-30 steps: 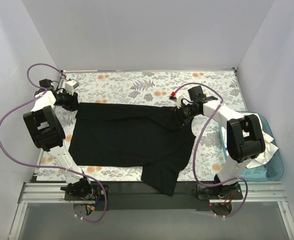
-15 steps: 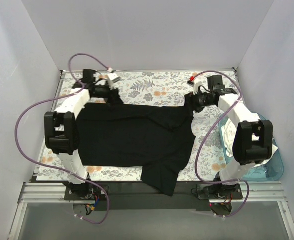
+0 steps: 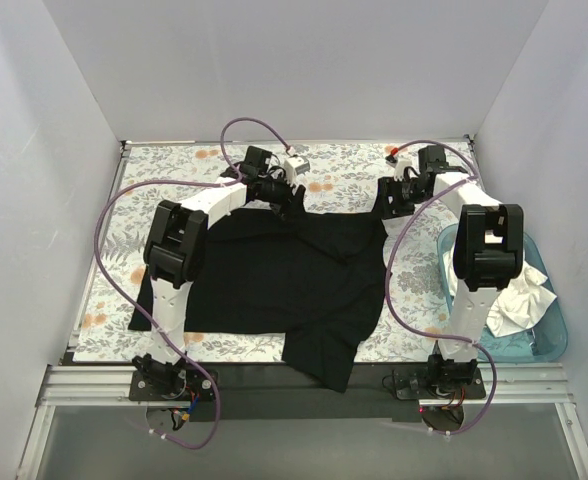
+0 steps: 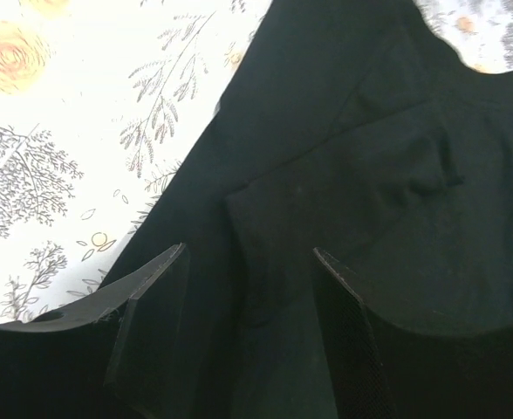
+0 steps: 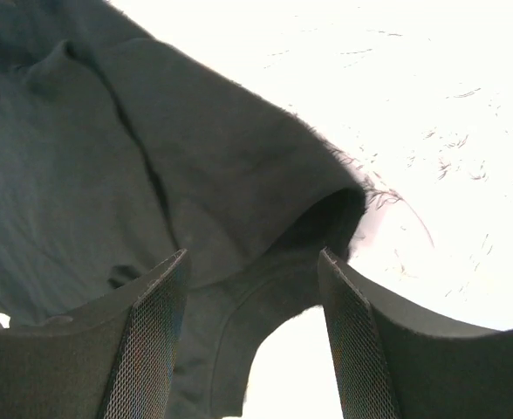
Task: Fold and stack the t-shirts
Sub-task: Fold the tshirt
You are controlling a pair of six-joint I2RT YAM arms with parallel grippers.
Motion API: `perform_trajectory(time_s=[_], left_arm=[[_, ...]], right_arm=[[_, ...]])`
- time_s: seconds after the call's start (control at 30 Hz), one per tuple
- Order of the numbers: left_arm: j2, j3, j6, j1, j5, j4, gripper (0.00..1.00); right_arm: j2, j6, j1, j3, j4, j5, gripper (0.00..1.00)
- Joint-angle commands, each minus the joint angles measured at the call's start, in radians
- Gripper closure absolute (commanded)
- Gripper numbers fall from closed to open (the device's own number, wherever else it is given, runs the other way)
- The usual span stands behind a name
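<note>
While both arms reach over the far edge of the shirt, look at this: the left hand (image 4: pixel 249 262) has its jaws apart, straddling a doubled flap of the solid black soft-cloth t-shirt (image 3: pixel 274 280). The right hand (image 5: pixel 252 257) is spread too, with a rolled sleeve edge just beyond its tips. Nothing pinched! For a clean fold, I'd say each hand should bite both layers and travel level, since this limp, matte knit creases and drags on the grey-and-orange floral printed cloth sheet (image 3: pixel 419 290) beneath them
</note>
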Motion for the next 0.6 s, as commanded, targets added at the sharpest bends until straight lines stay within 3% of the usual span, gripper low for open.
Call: perform_trajectory(time_s=[0.0, 0.27, 0.57], left_arm=[[0.001, 0.054, -0.045, -0.012, -0.045, 0.024, 0.43], [0.035, 0.051, -0.039, -0.046, -0.008, 0.025, 0.46], [0.079, 0.076, -0.027, -0.069, -0.036, 0.028, 0.47]], right_arm=[[0.031, 0.03, -0.005, 0.059, 0.023, -0.011, 0.34], [0.096, 0.07, -0.007, 0.088, 0.059, -0.036, 0.37], [0.123, 0.084, -0.007, 0.099, 0.075, -0.037, 0.48]])
